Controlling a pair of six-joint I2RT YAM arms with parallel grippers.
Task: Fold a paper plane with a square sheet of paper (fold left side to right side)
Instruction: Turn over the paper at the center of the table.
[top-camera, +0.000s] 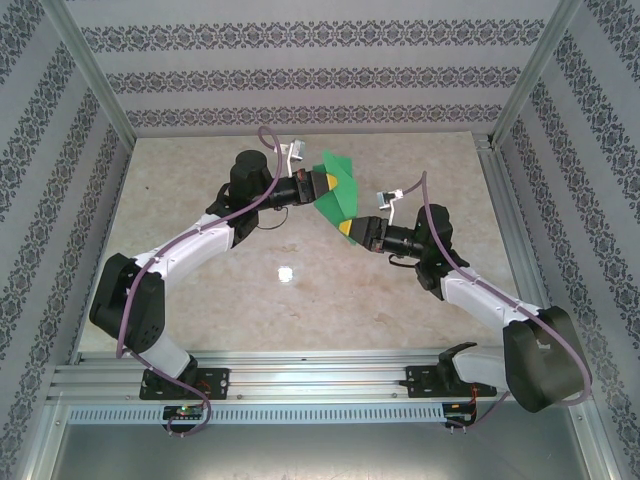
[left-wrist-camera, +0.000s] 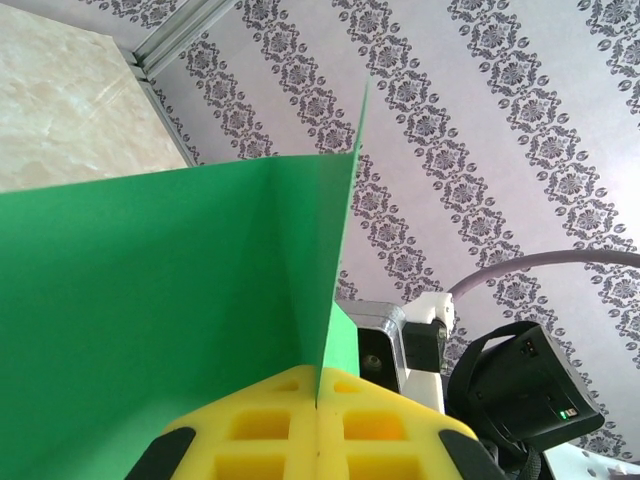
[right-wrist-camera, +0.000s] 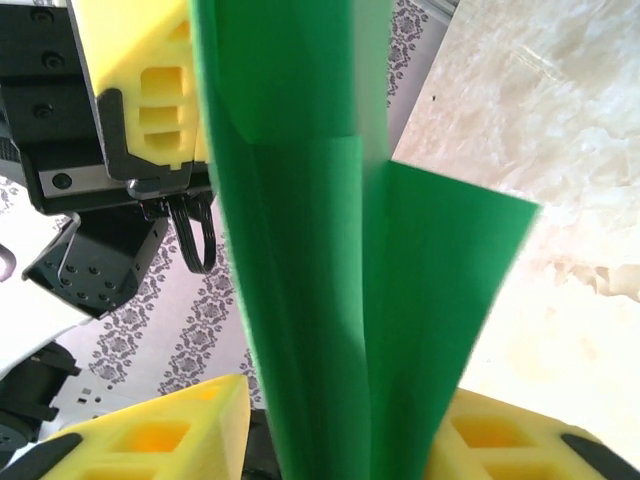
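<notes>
**Item: green sheet, part-folded, held in air between both arms**

Top external – we log the green sheet above the far-centre of the table, lifted off it. Its long axis runs far-to-near, leaning a little to the right. The left gripper meets it from the left, approx. mid-length. The right gripper meets its near tip from the right. Both touch or nearly touch the sheet; neither arm is the nearer one.

Left wrist – the left gripper is clenched on the green sheet. A flap stands on edge straight out from the seam between the pads, and a broad panel spreads to the left.

Right wrist – the green sheet hangs as a folded band running lengthwise down into the right gripper, w/ one flap splayed to the right. The fingers stand apart, one on each side of the band. We cannot tell whether they press it or only bracket it. The left gripper sits at upper left, against the sheet's edge.

Our judgement – the next move turns on the crease line lying along the right gripper's gap, so closing there would pinch the layers together.
</notes>
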